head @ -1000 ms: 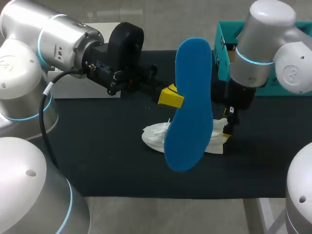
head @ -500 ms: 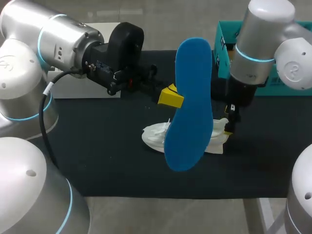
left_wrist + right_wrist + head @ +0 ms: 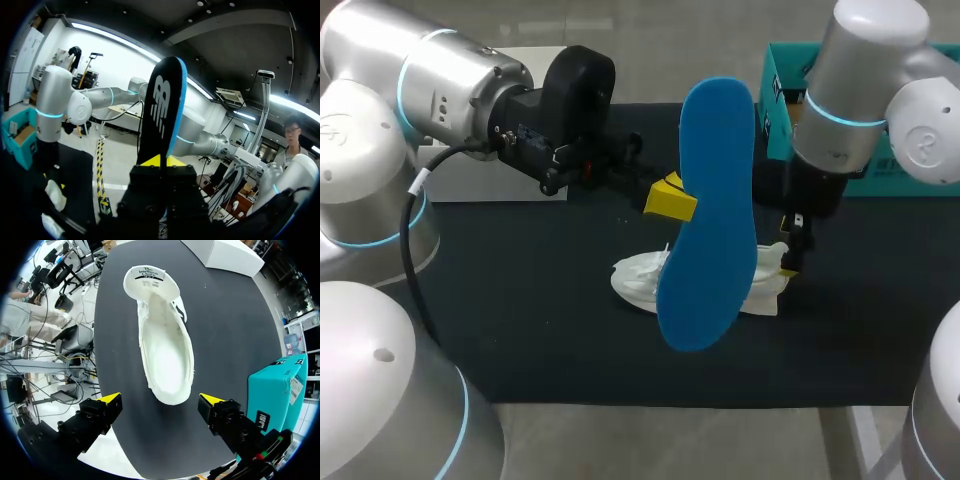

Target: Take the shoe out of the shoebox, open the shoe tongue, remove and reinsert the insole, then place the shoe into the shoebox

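Insole (image 3: 710,210): blue face, black back, upright, clamped in left gripper (image 3: 670,197). White shoe (image 3: 165,350) mid-table, tongue pulled forward, lining showing; right gripper (image 3: 161,401) wide above it. Teal shoebox (image 3: 772,135) at shoe's 1 o'clock, contents hidden.

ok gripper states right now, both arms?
Left gripper: shut on the blue insole, held upright.
Right gripper: open, over the white shoe.

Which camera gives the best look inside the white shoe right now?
The right wrist view: it looks straight down into the shoe, whole opening exposed ahead of the open right gripper. In the head view the raised blue insole covers its middle. The left wrist view catches only small white bits of it.
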{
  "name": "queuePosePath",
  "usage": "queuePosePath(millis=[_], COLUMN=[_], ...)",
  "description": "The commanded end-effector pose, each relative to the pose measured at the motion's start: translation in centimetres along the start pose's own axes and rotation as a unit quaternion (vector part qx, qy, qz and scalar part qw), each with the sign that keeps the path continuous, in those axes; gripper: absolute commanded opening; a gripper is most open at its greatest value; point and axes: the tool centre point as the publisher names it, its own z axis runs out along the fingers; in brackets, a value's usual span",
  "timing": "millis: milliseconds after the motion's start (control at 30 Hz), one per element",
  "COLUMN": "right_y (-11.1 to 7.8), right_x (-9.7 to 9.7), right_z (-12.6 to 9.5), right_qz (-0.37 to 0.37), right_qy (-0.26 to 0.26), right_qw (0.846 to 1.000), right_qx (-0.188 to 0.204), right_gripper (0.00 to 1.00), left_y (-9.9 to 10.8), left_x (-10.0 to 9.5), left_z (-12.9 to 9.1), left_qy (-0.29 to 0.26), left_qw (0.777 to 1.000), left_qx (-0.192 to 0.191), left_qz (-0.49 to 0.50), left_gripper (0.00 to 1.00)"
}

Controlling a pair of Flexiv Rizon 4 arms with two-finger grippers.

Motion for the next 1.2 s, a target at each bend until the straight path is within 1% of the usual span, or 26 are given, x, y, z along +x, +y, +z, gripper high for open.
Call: queuePosePath(millis=[33, 933, 1033, 1100, 1200], right_y=[-0.1, -0.1, 0.8, 1.3, 2.2], right_x=[0.1, 0.1, -0.4, -0.9, -1.9], right_z=[0.0, 0.0, -0.4, -0.6, -0.4], right_qz=[0.000, 0.000, -0.001, 0.005, 0.006], right_qy=[-0.002, -0.002, -0.007, -0.019, -0.025], right_qw=[1.000, 1.000, 1.000, 1.000, 1.000], right_qx=[0.000, 0.000, -0.001, -0.008, -0.018], right_gripper=[1.00, 1.00, 1.00, 1.00, 1.00], left_y=[0.0, 0.0, 0.0, 0.0, 0.0], left_x=[-0.1, -0.1, -0.1, -0.1, -0.1], left_z=[0.1, 0.1, 0.1, 0.1, 0.1], left_qy=[0.001, 0.001, 0.001, 0.001, 0.001], left_qw=[1.000, 1.000, 1.000, 1.000, 1.000], left_qx=[0.000, 0.000, 0.000, 0.000, 0.000], left_qz=[0.000, 0.000, 0.000, 0.000, 0.000], left_gripper=[0.00, 0.00, 0.00, 0.00, 0.00])
